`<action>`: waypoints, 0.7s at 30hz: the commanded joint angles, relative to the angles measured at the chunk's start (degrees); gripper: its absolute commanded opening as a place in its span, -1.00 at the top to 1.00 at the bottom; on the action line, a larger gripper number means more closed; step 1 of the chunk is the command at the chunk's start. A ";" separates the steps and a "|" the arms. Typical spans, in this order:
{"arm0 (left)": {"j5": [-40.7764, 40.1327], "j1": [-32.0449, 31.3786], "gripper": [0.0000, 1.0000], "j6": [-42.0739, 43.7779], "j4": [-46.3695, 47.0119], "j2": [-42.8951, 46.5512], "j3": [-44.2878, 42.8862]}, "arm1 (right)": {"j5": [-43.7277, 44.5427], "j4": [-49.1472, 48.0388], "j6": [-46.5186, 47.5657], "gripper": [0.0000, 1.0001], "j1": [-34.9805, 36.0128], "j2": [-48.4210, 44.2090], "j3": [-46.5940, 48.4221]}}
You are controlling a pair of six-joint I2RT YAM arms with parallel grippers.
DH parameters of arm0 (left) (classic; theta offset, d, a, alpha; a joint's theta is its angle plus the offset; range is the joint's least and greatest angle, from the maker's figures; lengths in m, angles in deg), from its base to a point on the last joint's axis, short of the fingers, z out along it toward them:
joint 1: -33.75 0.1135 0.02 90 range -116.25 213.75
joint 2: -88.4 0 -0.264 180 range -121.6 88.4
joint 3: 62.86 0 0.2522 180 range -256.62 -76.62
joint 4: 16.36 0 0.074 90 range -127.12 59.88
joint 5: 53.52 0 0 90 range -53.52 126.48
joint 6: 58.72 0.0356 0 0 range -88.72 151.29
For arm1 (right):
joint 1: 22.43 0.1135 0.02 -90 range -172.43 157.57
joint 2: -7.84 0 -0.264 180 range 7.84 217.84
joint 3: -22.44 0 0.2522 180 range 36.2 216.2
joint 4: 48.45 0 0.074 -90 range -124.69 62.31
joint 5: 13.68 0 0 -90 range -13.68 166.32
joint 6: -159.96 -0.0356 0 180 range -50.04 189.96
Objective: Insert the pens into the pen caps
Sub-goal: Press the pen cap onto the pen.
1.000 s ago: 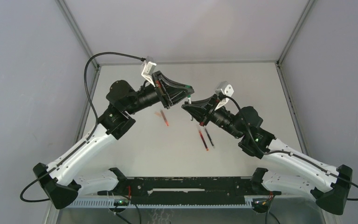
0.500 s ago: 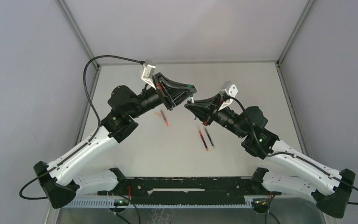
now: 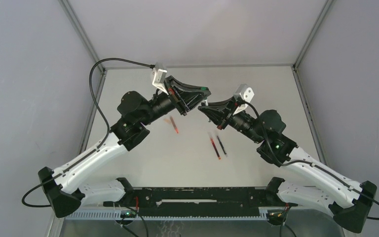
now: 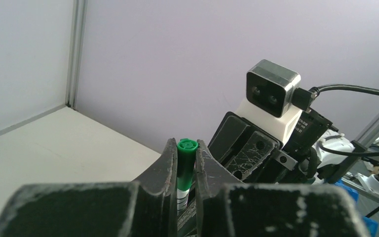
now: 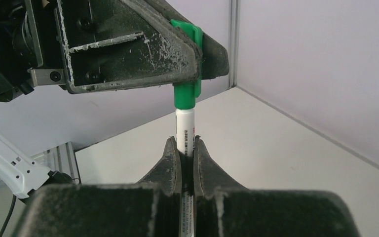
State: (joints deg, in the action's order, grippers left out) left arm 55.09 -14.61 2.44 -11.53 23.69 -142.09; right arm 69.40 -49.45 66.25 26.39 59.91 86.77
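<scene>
You will note a green cap [image 5: 185, 94], and a white pen [image 5: 184, 132] printed black and red. Also: red pen [image 3: 174, 124], second red pen [image 3: 214, 147], black pen [image 3: 221, 146].

The top view looks down from behind onto the whole table [image 3: 256, 89]. Both wrist views face each other closely, sharing the green-capped pen [image 5: 185, 128].

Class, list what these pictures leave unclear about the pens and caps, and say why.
Right wrist view: the green pen's tip, hidden inside the green cap; seating depth unknown.
Right wrist view: its lower barrel, hidden between the right hand's fingers.
Top view: the loose pens, too small to tell whether capped.
</scene>
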 commanded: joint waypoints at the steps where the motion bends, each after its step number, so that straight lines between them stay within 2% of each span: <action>1: 11.30 -5.54 1.00 -1.57 -12.08 -0.45 3.19 | 11.00 -15.55 1.48 1.00 -5.49 -1.41 8.32; 7: 10.51 -7.83 1.00 2.85 -16.14 -2.32 3.23 | 10.95 -19.06 2.78 1.00 -7.03 0.13 11.34; 21: 11.55 -10.00 1.00 3.22 -15.74 -4.01 4.56 | 8.98 -27.58 3.61 1.00 -10.92 5.92 20.96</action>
State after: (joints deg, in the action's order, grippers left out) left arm 46.98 -17.03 10.23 -6.13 22.40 -142.88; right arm 62.51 -46.98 70.54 21.04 65.81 96.19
